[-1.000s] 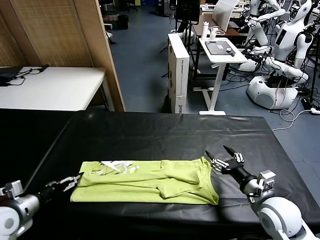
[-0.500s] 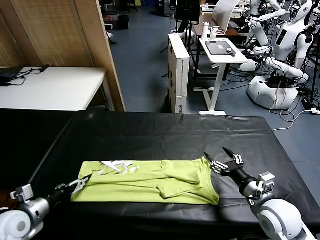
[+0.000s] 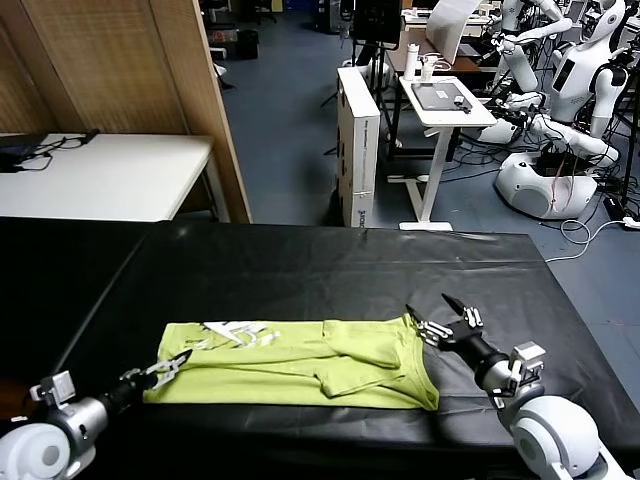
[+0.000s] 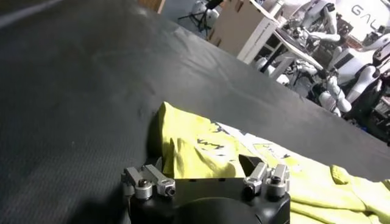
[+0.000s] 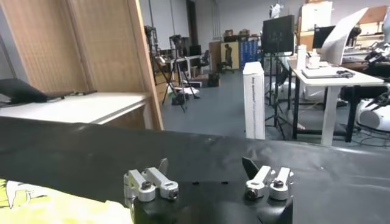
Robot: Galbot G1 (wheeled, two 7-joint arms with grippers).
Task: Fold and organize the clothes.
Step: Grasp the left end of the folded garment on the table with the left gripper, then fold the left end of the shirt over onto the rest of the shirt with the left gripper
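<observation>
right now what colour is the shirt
Lime yellow-green shirt with a whitish print, clearest in the head view.

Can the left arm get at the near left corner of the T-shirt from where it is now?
Probably yes. The left pincer is open right at the T-shirt's near left corner, low over the black table, with nothing between them.

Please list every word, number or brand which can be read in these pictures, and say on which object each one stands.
"GAL": grey letters, cut off at the picture's edge, on the white panel in the background of the left wrist view.
White print on the T-shirt: no letters can be made out.
Tall white box: marks on its side too small to read.
</observation>
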